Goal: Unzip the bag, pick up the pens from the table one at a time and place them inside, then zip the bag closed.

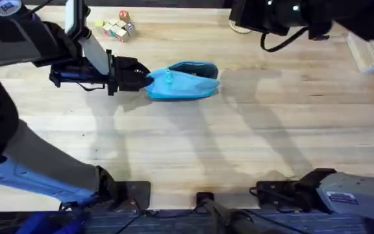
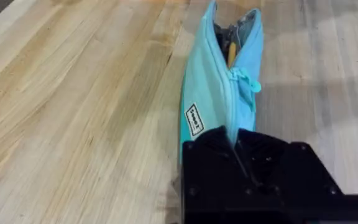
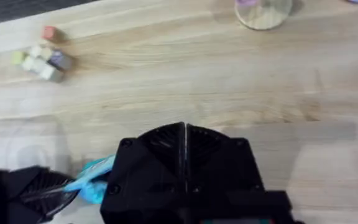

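Left gripper (image 2: 244, 163): clamped on the bag (image 1: 184, 81) end | bag: on table (image 1: 239, 143), stretching away from fingers, zip part-open, contents inside | right gripper (image 3: 185, 140): closed, empty, raised above | advice: keep fabric taut, draw teal pull tab (image 2: 253, 84) straight along the zip.

The bag's (image 2: 219, 93) label (small print) is unreadable.

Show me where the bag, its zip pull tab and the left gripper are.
bag (image 1: 184, 83), overhead view, on its blue fabric side.
pull tab (image 2: 252, 86), left wrist view, on the small teal tab beside the zip.
left gripper (image 1: 143, 78), overhead view, between its fingertips at the bag's end.
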You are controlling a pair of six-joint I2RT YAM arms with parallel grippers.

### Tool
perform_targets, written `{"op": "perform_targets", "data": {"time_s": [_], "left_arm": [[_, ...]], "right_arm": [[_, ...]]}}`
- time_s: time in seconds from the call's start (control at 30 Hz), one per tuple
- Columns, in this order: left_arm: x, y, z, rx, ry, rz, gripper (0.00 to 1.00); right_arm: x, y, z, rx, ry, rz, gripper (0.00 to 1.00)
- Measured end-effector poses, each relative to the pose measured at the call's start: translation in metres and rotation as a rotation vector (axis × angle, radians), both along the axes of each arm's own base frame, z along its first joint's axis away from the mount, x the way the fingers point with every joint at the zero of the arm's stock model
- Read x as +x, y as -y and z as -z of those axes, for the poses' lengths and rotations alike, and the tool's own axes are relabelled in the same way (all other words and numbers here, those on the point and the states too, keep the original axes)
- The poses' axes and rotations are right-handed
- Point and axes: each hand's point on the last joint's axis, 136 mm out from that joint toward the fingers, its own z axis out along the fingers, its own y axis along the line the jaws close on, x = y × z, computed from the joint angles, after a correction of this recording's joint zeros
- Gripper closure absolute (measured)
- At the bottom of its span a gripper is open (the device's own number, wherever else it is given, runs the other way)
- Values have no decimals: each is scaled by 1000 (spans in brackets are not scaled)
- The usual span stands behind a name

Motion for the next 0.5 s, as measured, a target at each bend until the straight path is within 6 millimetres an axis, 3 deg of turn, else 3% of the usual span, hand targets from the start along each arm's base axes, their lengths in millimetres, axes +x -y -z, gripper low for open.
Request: {"op": "perform_targets", "data": {"time_s": [0.23,0.27,0.47,0.5], "left_arm": [[0,0,0,0,0,0,958],[0,0,0,0,0,0,958],[0,0,0,0,0,0,958],[0,0,0,0,0,0,958]], "right_arm": [[-30,-32,-16,-6,26,-121,969],[-35,-38,-16,-6,23,-140,911],[-70,-75,-8,-38,-17,-275,52],[-76,-80,-7,-46,-22,-299,16]]}}
